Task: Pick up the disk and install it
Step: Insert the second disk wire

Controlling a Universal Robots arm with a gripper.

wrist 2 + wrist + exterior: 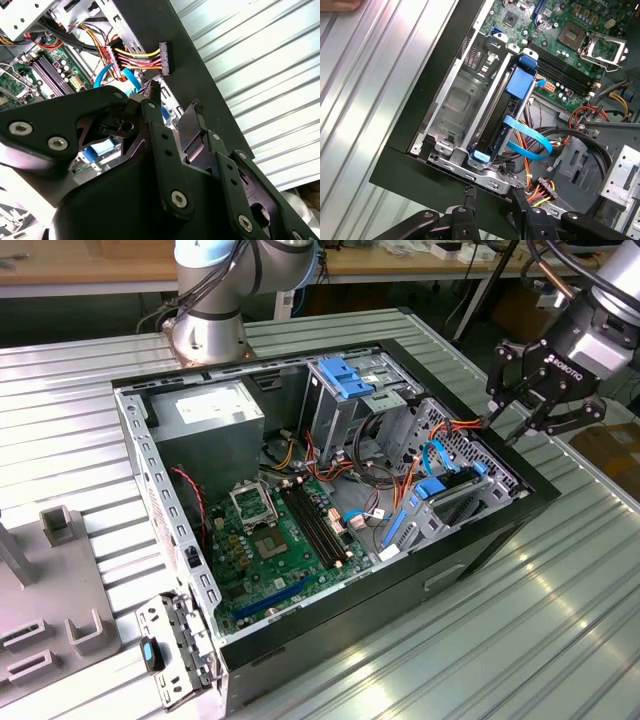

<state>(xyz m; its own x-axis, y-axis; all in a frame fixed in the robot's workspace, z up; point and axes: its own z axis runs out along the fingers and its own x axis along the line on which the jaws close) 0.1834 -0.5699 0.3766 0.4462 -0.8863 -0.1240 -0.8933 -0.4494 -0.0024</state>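
Observation:
The disk (502, 135) is a dark drive with bright blue carrier rails. It stands on edge inside the metal drive cage at the case's side wall, and in the exterior view the disk (448, 500) is near the case's right edge. A thin blue data cable (530, 137) curls from its end. My gripper (515, 412) hangs above the case's right rim, just outside the cage. In both wrist views the black fingers (470, 197) are spread apart with nothing between them. The gripper (493, 197) (175, 100) is open and clear of the disk.
The open black computer case (470, 550) lies on a ribbed metal table (560, 620). Inside are the green motherboard (275, 540), a power supply (205, 410), a light-blue ribbed flap (345, 375) and a loose coloured power connector (162, 59). Grey fixtures (50, 580) stand at the exterior view's left.

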